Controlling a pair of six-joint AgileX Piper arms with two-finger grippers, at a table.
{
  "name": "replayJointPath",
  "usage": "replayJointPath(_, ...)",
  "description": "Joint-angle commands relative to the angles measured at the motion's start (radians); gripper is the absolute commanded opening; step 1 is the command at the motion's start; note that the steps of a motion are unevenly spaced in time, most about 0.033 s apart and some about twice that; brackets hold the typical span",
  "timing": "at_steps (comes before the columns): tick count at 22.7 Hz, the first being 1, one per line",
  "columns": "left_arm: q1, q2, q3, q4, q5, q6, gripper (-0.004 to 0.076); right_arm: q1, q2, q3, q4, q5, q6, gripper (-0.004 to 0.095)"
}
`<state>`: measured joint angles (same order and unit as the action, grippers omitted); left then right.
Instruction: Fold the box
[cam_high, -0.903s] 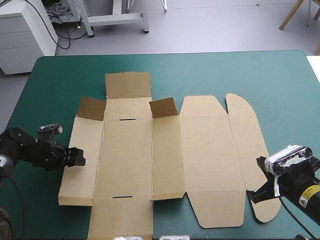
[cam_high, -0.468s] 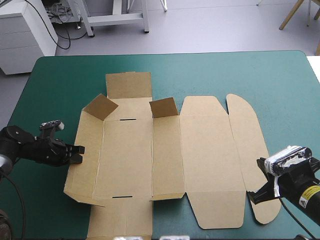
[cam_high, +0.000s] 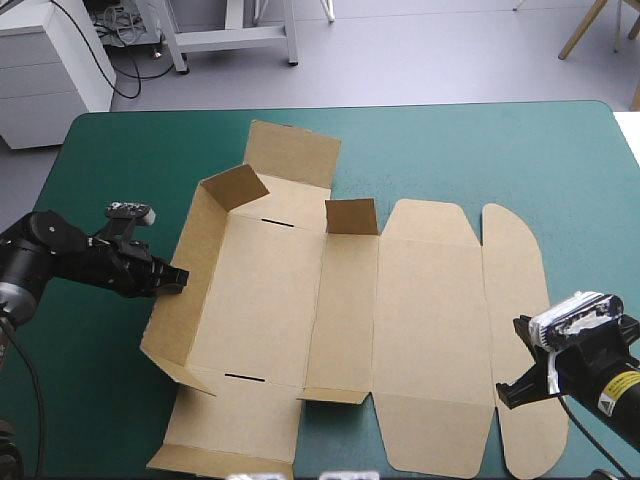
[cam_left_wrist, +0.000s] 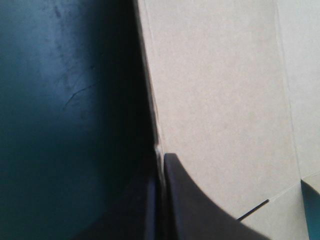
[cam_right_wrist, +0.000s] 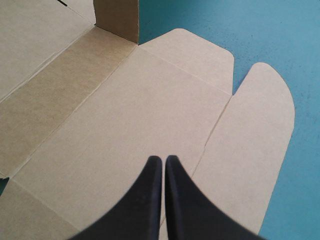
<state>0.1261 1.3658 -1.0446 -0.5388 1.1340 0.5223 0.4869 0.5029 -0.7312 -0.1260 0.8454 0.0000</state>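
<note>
While left end effector (cam_left_wrist: 161, 160) clamps the box (cam_high: 400, 320), tips partly hidden, right end effector (cam_right_wrist: 163, 159) sits closed.

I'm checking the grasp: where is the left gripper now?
In the high view the left gripper is at the left side of the box, shut on its raised left wall.
</note>
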Motion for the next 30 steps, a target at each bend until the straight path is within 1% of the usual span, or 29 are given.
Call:
replayJointPath(1,-0.032,-0.024,-0.074,-0.062,0.011,-0.023,-0.0008,-0.007,0.003,-0.025,-0.012,-0.063,-0.006,0.0000)
replayJointPath(3,-0.035,-0.024,-0.103,-0.073,0.022,-0.030,0.0011,-0.007,0.003,-0.025,-0.012,-0.063,-0.006,0.0000)
replayJointPath(5,-0.035,-0.024,-0.129,-0.083,0.060,-0.025,0.0112,-0.007,0.003,-0.025,-0.012,-0.063,-0.006,0.0000)
replayJointPath(6,-0.035,-0.024,-0.139,-0.083,0.082,-0.025,0.0234,-0.007,0.003,-0.025,-0.011,-0.063,-0.006,0.0000)
replayJointPath(7,-0.035,-0.024,-0.139,-0.083,0.088,-0.025,0.0307,-0.007,0.003,-0.025,-0.011,-0.063,-0.006,0.0000)
replayJointPath(8,-0.035,-0.024,-0.139,-0.085,0.113,-0.036,0.0458,-0.007,0.003,-0.025,-0.005,-0.063,-0.006,0.0000)
replayJointPath(9,-0.035,-0.024,-0.139,-0.089,0.126,-0.047,0.0507,-0.007,0.003,-0.025,0.000,-0.063,-0.007,0.0000)
replayJointPath(10,-0.035,-0.024,-0.140,-0.103,0.153,-0.051,0.0575,-0.005,0.003,-0.025,0.002,-0.063,-0.009,0.0000)
replayJointPath(13,-0.035,-0.024,-0.178,-0.104,0.160,-0.043,0.0578,-0.005,0.003,-0.025,0.005,-0.061,-0.013,0.0000)
replayJointPath(17,-0.031,-0.024,-0.272,-0.100,0.162,-0.045,0.0577,-0.005,0.003,-0.025,0.007,-0.061,-0.018,0.0000)
replayJointPath(20,-0.031,-0.024,-0.308,-0.087,0.162,-0.087,0.0576,-0.005,0.003,-0.025,0.007,-0.057,-0.022,0.0000)
replayJointPath(24,-0.022,-0.024,-0.327,0.031,0.162,-0.135,0.0573,-0.005,0.003,-0.025,0.007,-0.053,-0.021,0.0000)
replayJointPath(27,0.047,-0.020,-0.327,0.071,0.162,-0.185,0.0573,-0.005,0.003,-0.025,0.007,-0.055,-0.027,0.0000)
replayJointPath(30,0.174,-0.018,-0.327,-0.005,0.162,-0.147,0.0573,-0.005,0.003,-0.025,0.007,-0.055,-0.028,0.0000)
